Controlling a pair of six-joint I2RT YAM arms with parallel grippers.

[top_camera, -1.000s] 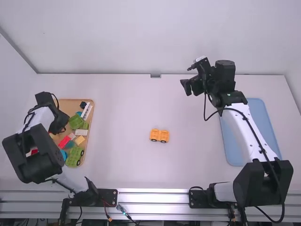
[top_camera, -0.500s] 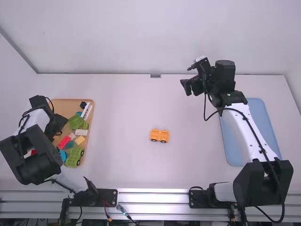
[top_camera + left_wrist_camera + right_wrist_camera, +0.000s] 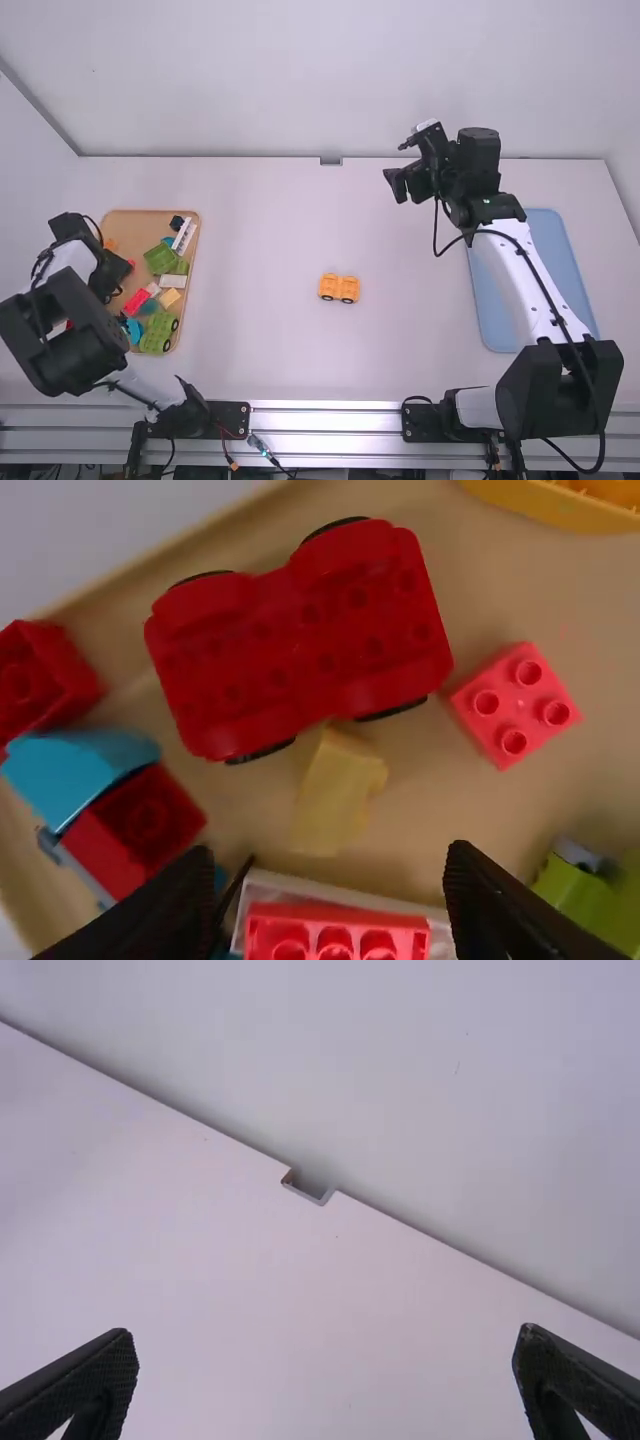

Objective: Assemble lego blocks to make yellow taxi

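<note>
1. Our left pincer (image 3: 335, 895) gapes over the tray (image 3: 140, 225); crowded blocks (image 3: 513, 705) could snag it.
2. Our right pincer (image 3: 326, 1338) is open, well apart from the base (image 3: 339, 288) on the counter (image 3: 260, 250); unbraced, the base could skid as we press.

High view: bright, diffuse light; surface (image 3: 260, 340) pale, shadows faint, glare on metal rail (image 3: 325, 420). Left wrist: dimmer, green block (image 3: 568, 888) blurred. Right wrist: flat light, low contrast, soft shading past the surface edge. Light source: can't tell.
</note>
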